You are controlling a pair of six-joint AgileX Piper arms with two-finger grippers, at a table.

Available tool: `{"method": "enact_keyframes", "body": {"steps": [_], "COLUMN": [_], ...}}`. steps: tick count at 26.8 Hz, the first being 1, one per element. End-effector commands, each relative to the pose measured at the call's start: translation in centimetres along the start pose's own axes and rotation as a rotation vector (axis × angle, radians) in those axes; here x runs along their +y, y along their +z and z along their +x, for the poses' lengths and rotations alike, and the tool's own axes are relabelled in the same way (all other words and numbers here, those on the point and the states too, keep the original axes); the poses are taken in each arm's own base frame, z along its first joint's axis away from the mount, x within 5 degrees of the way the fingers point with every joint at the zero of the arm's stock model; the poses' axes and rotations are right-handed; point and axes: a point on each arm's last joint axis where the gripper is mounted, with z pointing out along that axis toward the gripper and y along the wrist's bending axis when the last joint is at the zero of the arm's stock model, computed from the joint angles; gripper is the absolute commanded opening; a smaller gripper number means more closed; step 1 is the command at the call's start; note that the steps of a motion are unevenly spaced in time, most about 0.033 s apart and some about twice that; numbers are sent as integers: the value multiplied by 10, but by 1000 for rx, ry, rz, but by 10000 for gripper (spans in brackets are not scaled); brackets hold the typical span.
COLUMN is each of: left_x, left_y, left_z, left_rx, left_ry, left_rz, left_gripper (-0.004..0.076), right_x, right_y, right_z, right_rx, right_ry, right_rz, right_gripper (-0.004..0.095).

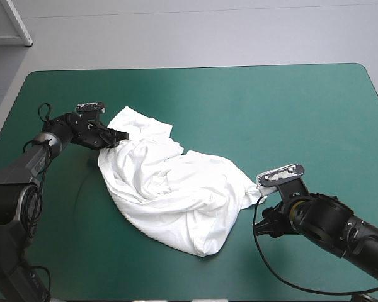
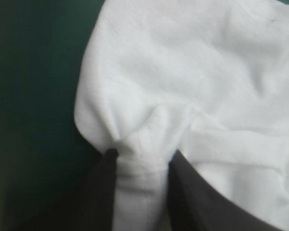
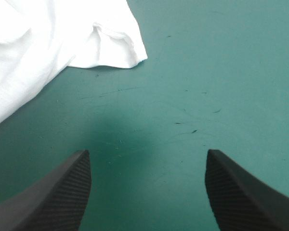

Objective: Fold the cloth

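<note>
I see the T-shirt heaped across the middle of the tabletop, blocking any low, straight path between my two arms, while the far right stretch lies bare. The fingers of my right gripper stand apart over bare teal-green cover, the cloth's corner ahead to one side. My left gripper is pinched on a fold, bare cover just beside it.

Plain white T-shirt, plain teal-green cover, black right tool
</note>
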Motion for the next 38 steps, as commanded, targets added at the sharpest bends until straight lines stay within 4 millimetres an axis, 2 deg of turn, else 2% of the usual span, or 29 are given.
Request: {"method": "enact_keyframes", "body": {"steps": [1, 2, 5, 9, 14, 18, 20, 22, 24, 28, 32, 35, 38], "left_x": [-6, -5, -7, -11, -12, -12, -11, -11, -12, -14, -21, -29, -38], "left_y": [-21, -29, -52, -77, -82, -82, -82, -82, -83, -96, -130, -167, -211], "left_z": [-11, -12, -17, -19, -17, -14, -13, -12, -12, -14, -16, -15, -12], "left_rx": [-53, -62, -109, -153, -131, -95, -83, -78, -80, -113, -209, -307, -419], "left_ry": [37, 73, 122, 138, 141, 145, 151, 153, 153, 159, 173, 177, 195], "left_rz": [-9, -32, -65, -93, -89, -87, -91, -91, -92, -93, -98, -100, -103], "left_gripper": [67, -8, -8, -8, -8, -8, -8, -8, -8, -8, -8, -8, -8], "right_x": [-4, -6, -10, -2, 13, 21, 23, 24, 25, 21, 8, -6, -22], "right_y": [-8, -5, 15, 59, 103, 132, 141, 146, 146, 141, 118, 84, 38], "right_z": [-10, -15, -26, -44, -52, -49, -48, -46, -47, -52, -65, -79, -96], "right_rx": [-96, -109, -82, -47, 1, 68, 96, 111, 105, 61, 6, -49, -152], "right_ry": [8, 30, 41, 31, -6, -17, -19, -25, -32, -72, -73, -76, -53], "right_rz": [-1, -6, -19, -70, -75, -66, -60, -57, -60, -29, 62, 154, 227], "right_gripper": [629, 629, 629, 629, 618, 595, 561, 487, 346, -23, -19, -19, -19]}}
